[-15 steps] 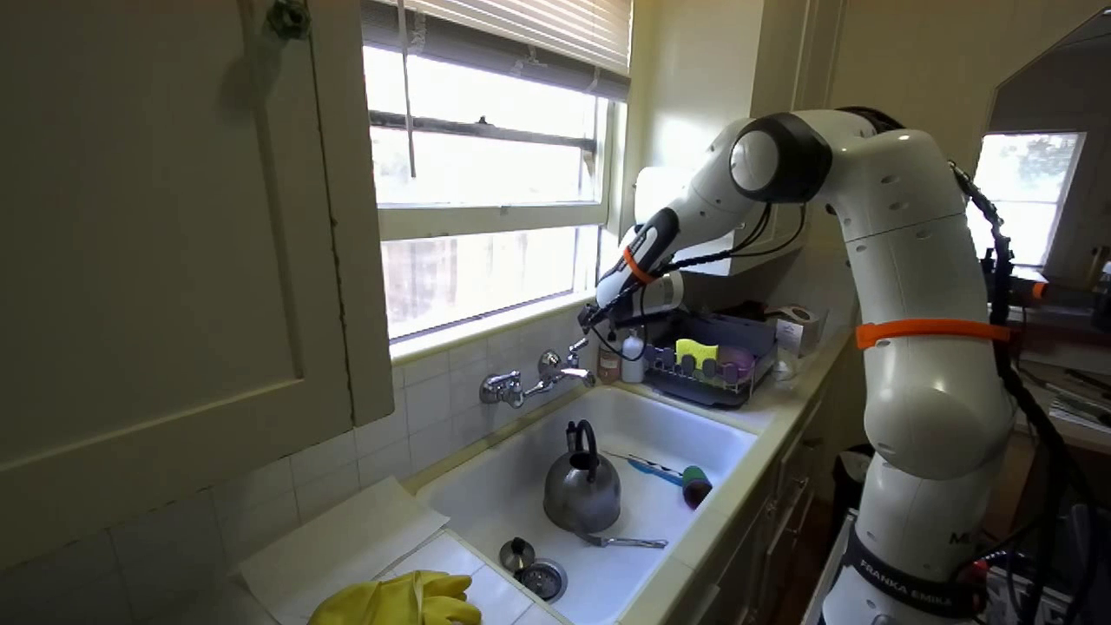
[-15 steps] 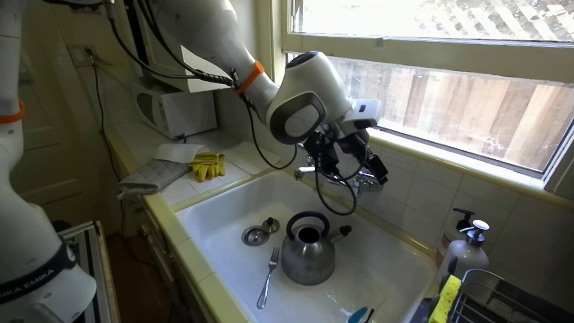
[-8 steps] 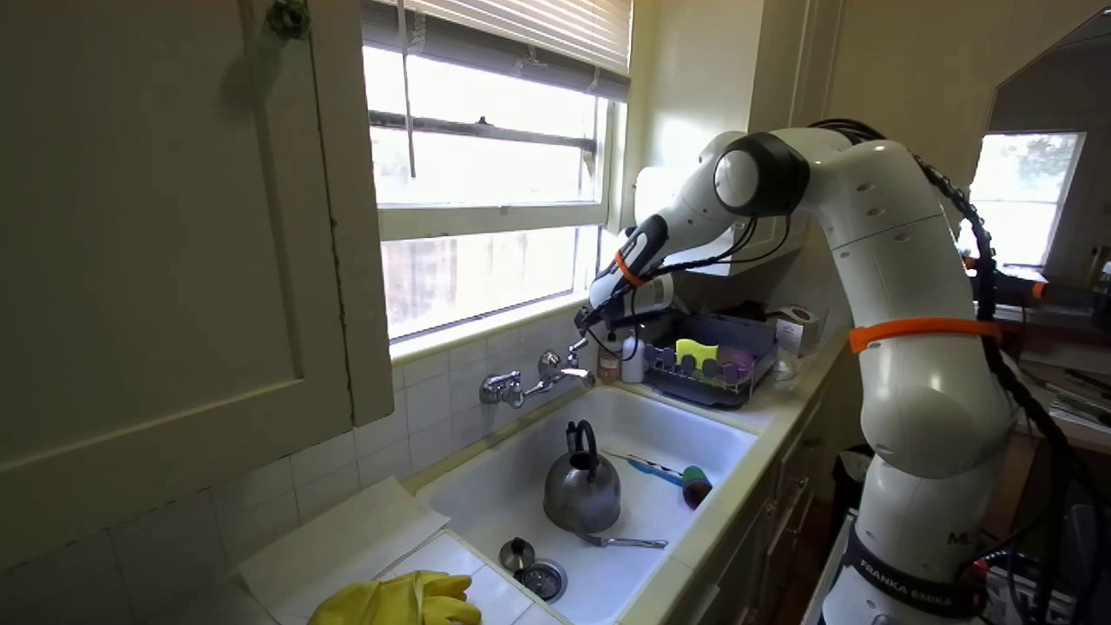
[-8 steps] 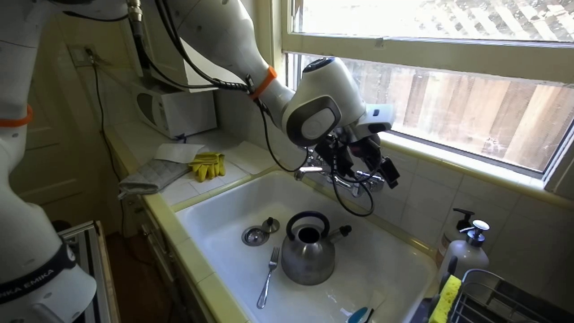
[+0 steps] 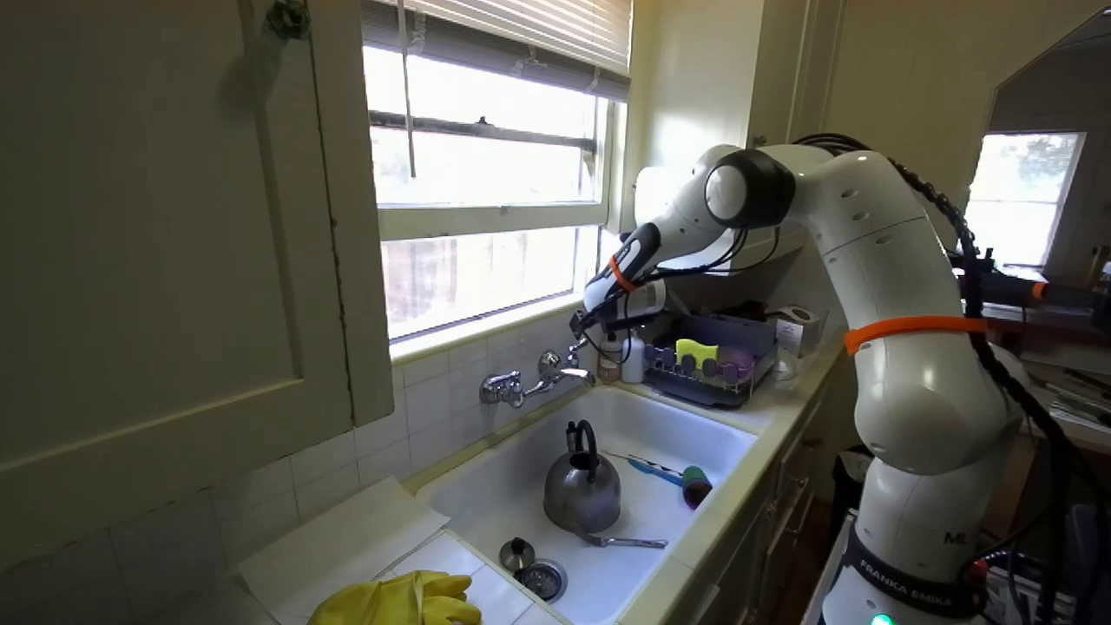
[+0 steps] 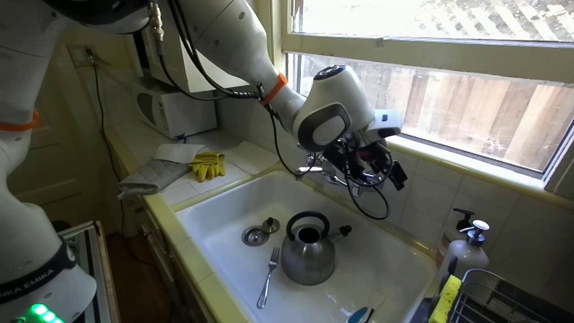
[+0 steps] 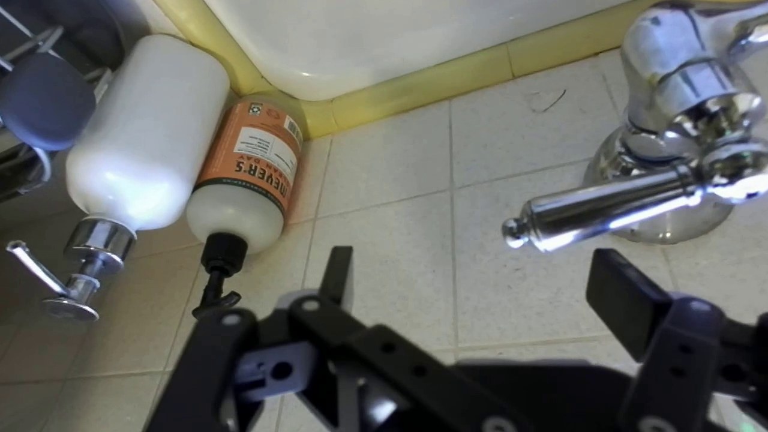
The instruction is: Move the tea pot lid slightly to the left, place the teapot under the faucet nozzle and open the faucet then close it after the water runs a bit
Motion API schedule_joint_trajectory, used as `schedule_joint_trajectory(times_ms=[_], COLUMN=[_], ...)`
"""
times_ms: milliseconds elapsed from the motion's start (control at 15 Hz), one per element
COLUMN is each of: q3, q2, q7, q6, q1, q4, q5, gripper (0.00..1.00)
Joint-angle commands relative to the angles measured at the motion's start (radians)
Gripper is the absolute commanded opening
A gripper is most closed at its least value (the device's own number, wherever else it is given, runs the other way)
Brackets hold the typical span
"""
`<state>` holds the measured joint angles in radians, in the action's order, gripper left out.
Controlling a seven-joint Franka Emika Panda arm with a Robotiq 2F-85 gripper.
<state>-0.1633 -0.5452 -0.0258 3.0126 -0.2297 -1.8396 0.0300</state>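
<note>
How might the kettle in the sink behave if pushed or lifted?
The kettle would probably slide rather than tip, being squat and broad-bottomed. Its smooth, shiny metal looks stiff and may be slippery to grip. With its top uncovered, it might spill any contents if tilted.

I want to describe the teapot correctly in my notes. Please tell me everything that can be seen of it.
The teapot is squat and round, shiny grey, and looks like metal. A dark handle arches over its uncovered round opening, and a short spout with a black tip points toward the wall. It stands upright in the sink. Inside it looks dark; any contents cannot be made out. A fork lies close beside it; I cannot tell whether they touch.
</note>
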Motion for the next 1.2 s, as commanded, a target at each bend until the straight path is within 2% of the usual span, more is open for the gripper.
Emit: schedule_joint_trajectory(times_ms=[0, 667, 1133], q3=[0.026, 0.029, 0.028], q2=[-0.036, -0.054, -0.051], q7=[-0.028, -0.079, -0.105], q6=[-0.061, -0.208, -0.258], q1=[-0.031, -0.038, -0.035], q4=[0.064, 0.133, 0.145], q5=[-0.005, -0.014, -0.027], gripper=[1.0, 1.0, 1.0])
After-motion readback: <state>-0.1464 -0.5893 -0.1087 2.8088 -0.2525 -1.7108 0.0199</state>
